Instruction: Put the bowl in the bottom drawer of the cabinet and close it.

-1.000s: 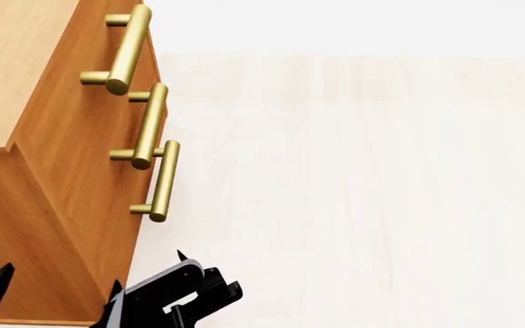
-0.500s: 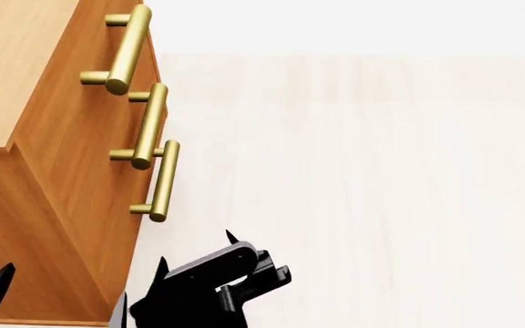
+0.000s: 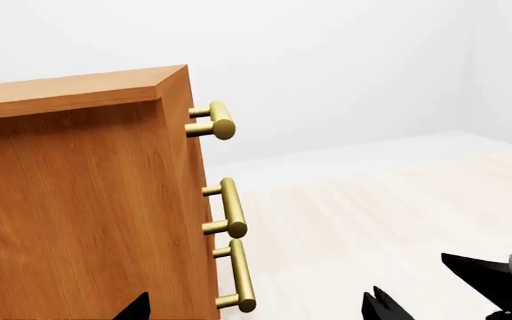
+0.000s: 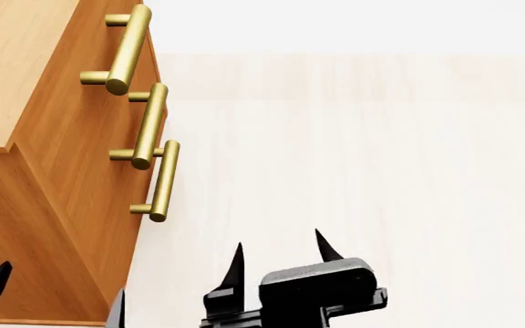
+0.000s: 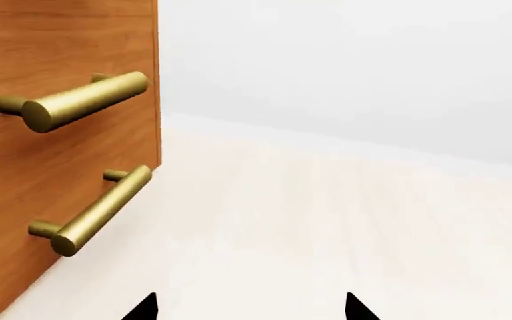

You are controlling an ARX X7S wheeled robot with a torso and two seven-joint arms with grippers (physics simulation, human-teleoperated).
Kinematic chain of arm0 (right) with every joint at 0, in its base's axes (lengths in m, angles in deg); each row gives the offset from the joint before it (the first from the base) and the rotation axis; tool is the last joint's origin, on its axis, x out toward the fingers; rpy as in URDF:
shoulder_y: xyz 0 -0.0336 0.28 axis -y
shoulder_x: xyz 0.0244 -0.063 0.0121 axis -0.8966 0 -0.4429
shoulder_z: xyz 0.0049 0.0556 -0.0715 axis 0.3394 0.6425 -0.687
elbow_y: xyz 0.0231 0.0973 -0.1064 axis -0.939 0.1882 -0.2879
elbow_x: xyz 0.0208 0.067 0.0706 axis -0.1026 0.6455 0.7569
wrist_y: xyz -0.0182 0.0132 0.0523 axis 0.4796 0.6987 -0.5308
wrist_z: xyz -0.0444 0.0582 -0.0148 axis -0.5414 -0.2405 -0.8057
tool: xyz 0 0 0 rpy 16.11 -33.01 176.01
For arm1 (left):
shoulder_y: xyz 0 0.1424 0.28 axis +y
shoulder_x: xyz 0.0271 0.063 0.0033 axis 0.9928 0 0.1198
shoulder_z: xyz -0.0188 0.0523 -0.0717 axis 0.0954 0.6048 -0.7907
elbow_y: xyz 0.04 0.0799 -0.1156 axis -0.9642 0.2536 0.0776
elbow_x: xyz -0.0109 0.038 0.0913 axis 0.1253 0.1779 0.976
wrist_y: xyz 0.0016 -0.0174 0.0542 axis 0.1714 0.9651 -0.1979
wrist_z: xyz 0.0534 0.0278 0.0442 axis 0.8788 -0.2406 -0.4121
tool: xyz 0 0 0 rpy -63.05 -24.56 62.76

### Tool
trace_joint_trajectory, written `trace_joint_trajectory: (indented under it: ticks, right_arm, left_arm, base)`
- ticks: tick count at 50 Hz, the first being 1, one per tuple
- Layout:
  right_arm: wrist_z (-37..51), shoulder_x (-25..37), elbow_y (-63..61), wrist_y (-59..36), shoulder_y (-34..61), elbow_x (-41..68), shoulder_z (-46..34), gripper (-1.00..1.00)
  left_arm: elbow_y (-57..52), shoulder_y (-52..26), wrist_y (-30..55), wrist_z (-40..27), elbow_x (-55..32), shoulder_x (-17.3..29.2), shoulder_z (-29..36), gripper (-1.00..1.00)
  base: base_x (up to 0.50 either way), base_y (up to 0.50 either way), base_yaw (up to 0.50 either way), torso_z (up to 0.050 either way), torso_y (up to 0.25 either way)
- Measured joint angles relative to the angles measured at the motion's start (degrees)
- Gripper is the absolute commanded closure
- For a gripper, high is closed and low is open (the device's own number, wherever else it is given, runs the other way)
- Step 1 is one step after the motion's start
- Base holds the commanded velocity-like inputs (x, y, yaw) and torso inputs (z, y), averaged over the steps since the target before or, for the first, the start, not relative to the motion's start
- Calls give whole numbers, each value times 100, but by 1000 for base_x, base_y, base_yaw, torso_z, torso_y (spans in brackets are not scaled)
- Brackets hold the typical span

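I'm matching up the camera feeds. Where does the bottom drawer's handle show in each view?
Head view: bottom handle at left of centre, lowest of three on the cabinet.
Left wrist view: handle at the lower edge, under two others.
Right wrist view: only two handles show; the lower may be it.
Shared landmark: the cabinet's front edge.

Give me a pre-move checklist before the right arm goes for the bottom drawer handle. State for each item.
1. Right gripper open: ok, its two fingertips stand apart with nothing between them.
2. Bottom drawer handle in view and unobstructed: ok, nothing lies between it and the gripper.
3. Bottom drawer open for loading: not ok, its front sits flush with the cabinet.
4. Gripper lined up with the handle: not ok, in the head view it sits off toward the floor side, away from the cabinet front.
5. Bowl located: cannot tell, it appears in no view.
6. Left gripper clear of the drawer front: ok, it sits by the cabinet's side panel.
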Motion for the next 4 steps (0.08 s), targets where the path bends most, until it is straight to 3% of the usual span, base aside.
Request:
trace_joint_trajectory:
  ticks: [4]
  right_arm:
    - [313, 319, -551, 47, -68, -52, 55, -100]
  left_arm:
    - [0, 1, 1, 4, 3, 0, -15, -100]
  base:
    - [0, 0, 0, 0, 0]
